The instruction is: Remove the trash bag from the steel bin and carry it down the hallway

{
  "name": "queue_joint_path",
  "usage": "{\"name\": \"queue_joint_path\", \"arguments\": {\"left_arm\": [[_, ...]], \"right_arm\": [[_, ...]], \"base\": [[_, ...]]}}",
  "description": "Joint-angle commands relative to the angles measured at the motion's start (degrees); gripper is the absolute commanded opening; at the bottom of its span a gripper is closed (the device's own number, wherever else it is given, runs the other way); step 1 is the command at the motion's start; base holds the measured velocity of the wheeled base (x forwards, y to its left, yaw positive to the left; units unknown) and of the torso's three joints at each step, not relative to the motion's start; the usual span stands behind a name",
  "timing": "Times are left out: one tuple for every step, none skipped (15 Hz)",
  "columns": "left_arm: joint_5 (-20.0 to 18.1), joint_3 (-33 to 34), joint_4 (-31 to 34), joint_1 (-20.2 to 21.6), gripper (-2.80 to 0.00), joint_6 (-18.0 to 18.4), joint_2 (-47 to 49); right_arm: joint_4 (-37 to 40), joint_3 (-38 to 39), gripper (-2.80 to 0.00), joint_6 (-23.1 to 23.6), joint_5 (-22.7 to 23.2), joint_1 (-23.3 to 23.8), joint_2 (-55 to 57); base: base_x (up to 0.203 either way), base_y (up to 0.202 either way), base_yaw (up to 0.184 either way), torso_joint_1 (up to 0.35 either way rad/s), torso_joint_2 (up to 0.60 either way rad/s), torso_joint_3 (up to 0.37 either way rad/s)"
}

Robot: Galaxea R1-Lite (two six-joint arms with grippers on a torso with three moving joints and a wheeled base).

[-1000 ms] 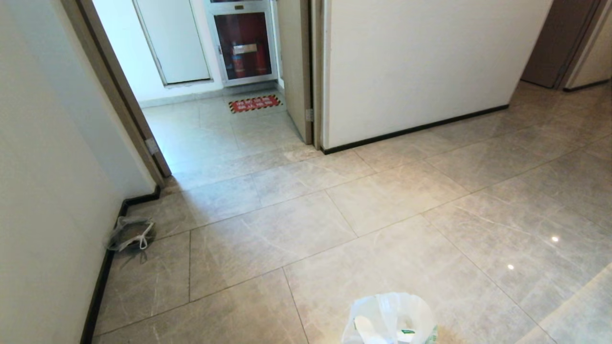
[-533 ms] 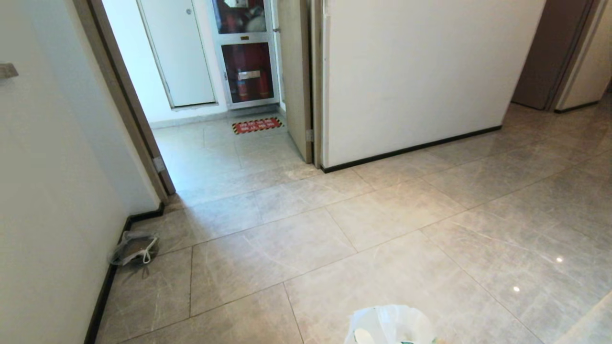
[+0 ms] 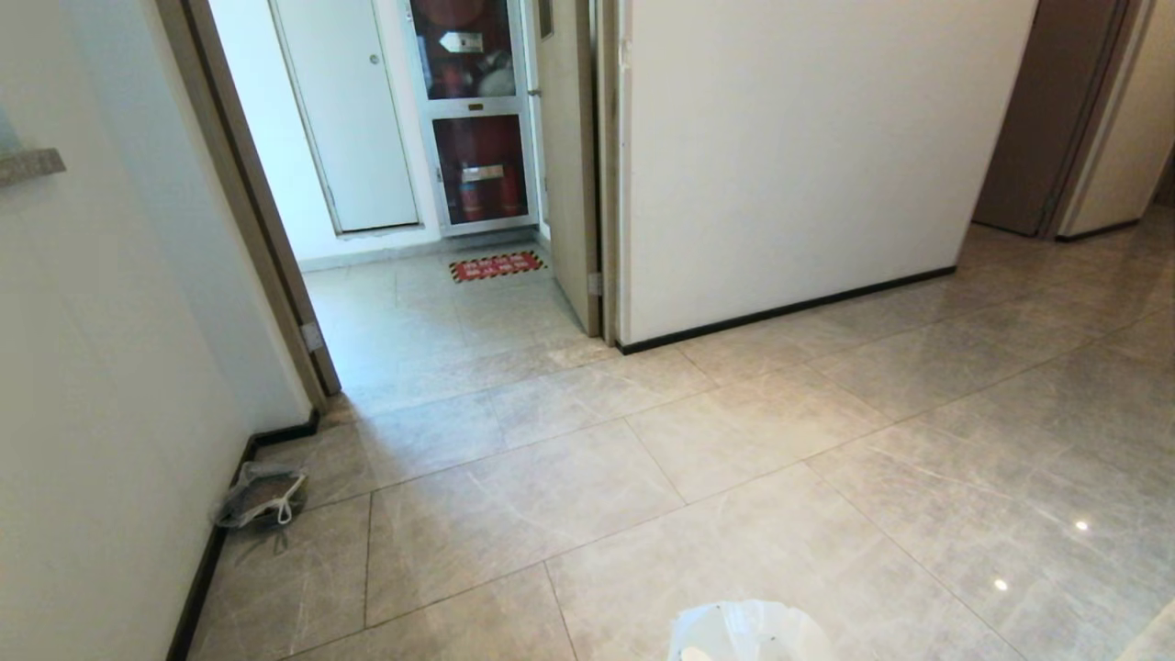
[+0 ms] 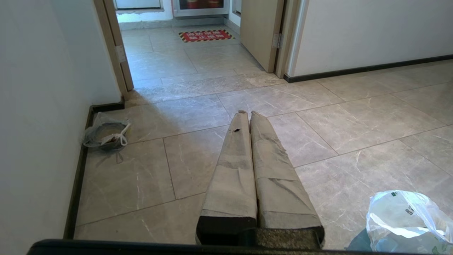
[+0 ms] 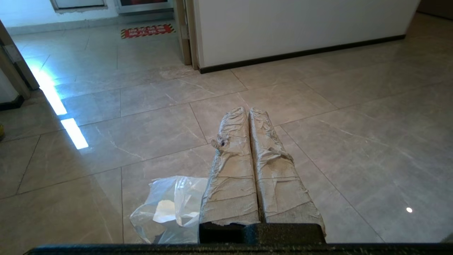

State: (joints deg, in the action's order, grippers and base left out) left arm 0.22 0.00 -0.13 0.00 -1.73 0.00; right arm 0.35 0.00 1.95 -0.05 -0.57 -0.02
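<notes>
**Spotter:** Where's the target right now?

**Operator:** The trash bag sits at the very bottom of my head view, only its crumpled white top showing. The left wrist view catches more of it, green print and all, low beside that arm. I can't make out the steel bin under the plastic in any view, so I'm judging the bag is not lifted out yet.

**Spotter:** Grippers?

**Operator:** Neither arm shows in the head view. In its own camera the left gripper has both wrapped fingers pressed flat together, nothing between them, pointing out over bare tile. The right gripper is the same: fingers squeezed together, empty, with the bag just beside and below them.

**Spotter:** So which step is this?

**Operator:** The opening one, I'd say. Nothing is gripped. Ahead I've got the hallway through the open doorway, red mat and fire cabinet at its far end.

**Spotter:** What does the next move need?

**Operator:** Getting the bag properly in sight, since it's nearly out of the head view. Then one gripper must spread its fingers, come down on a loop handle or a bunched fold of that thin plastic, and pinch firmly before lifting straight up.

**Spotter:** Anything to avoid?

**Operator:** The small greyish bag against the left wall's baseboard. Not ours, and well apart from the target.
</notes>
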Motion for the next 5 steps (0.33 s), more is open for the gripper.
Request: {"name": "queue_joint_path", "arguments": {"left_arm": [[0.0,0.1,0.0,0.0,-2.80,0.0,0.0],[0.0,0.0,0.0,0.0,-2.80,0.0,0.0],[0.0,0.1,0.0,0.0,-2.80,0.0,0.0],[0.0,0.1,0.0,0.0,-2.80,0.0,0.0],[0.0,0.0,0.0,0.0,-2.80,0.0,0.0]], "right_arm": [[-0.2,0.0,-2.80,0.0,0.0,0.0,0.1],[-0.6,0.1,-2.80,0.1,0.0,0.0,0.0],[-0.6,0.1,-2.80,0.1,0.0,0.0,0.0],[-0.6,0.1,-2.80,0.0,0.0,0.0,0.0],[-0.6,0.1,-2.80,0.0,0.0,0.0,0.0]], "base": [[0.000,0.000,0.000,0.000,0.00,0.000],[0.000,0.000,0.000,0.000,0.00,0.000],[0.000,0.000,0.000,0.000,0.00,0.000],[0.000,0.000,0.000,0.000,0.00,0.000],[0.000,0.000,0.000,0.000,0.00,0.000]]}}
